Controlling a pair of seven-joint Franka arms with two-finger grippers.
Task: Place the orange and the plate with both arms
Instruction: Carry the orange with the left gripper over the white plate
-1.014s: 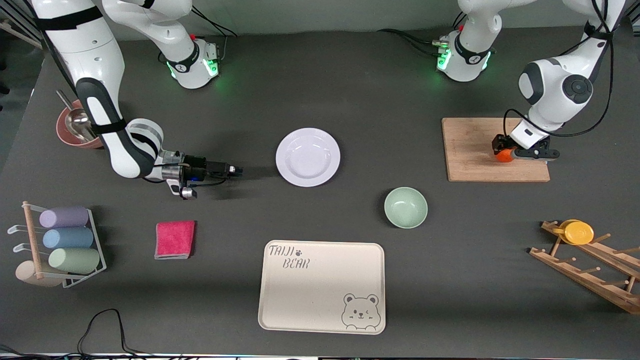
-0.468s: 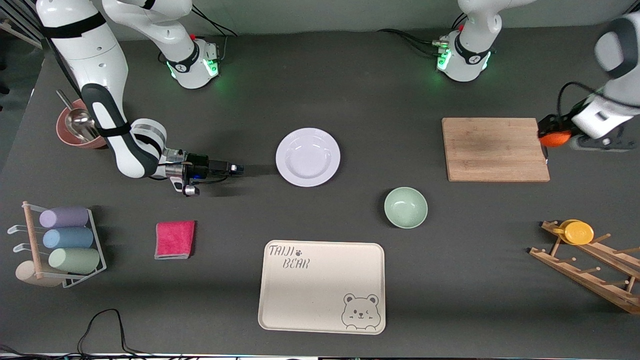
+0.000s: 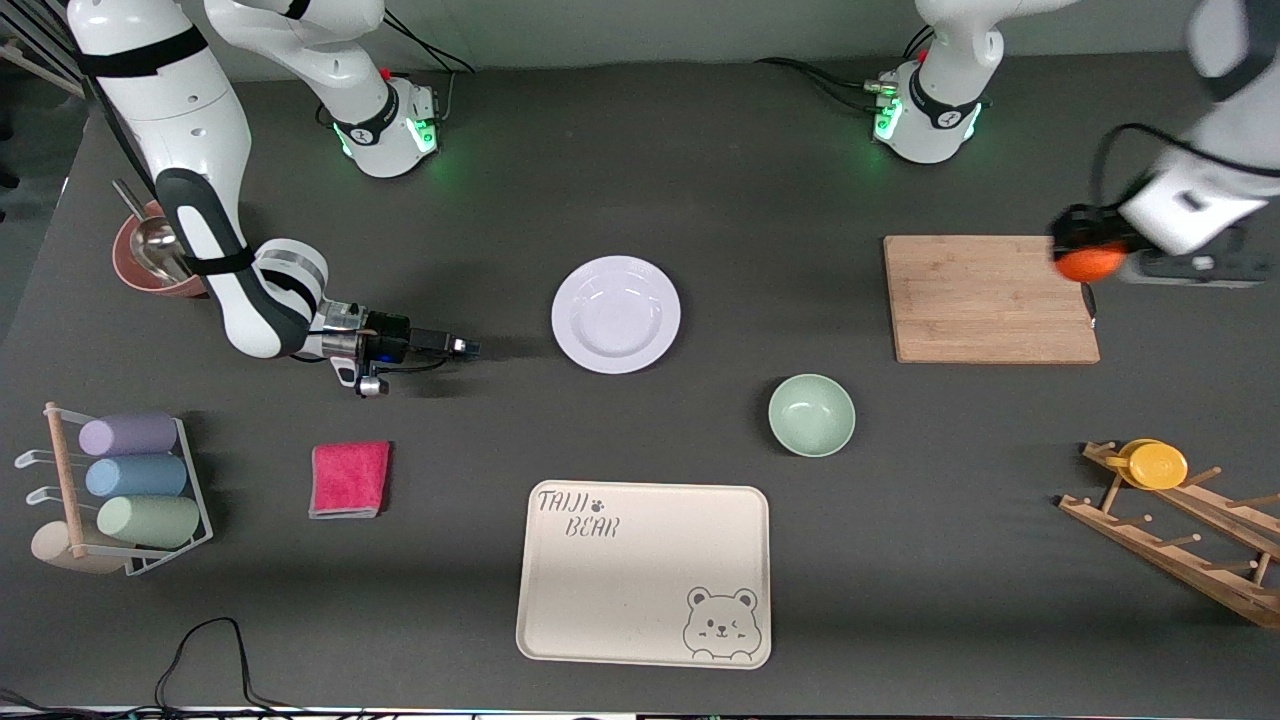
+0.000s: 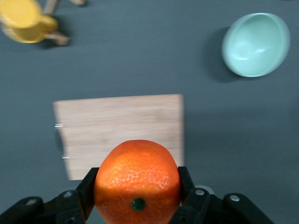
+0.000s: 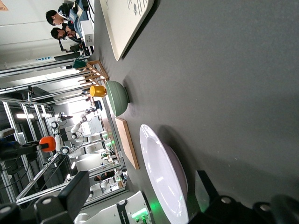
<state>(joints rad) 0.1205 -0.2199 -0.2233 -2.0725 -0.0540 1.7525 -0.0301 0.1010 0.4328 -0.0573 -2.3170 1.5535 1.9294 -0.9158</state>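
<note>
Orange point(image 3: 1092, 263) is hanging in the air over the wooden cutting board's point(image 3: 985, 300) edge at the left arm's end of the surface, pinched between the fingers of the left tool point(image 4: 138, 196); its green stem dimple is facing the left wrist camera. Being round, it is showing no long axis. Plate point(image 3: 616, 314) is lying flat mid-surface. Right tool point(image 3: 462, 346) is sitting low beside the plate, fingers spread wide and pointing toward its rim, gripping nothing.
</note>
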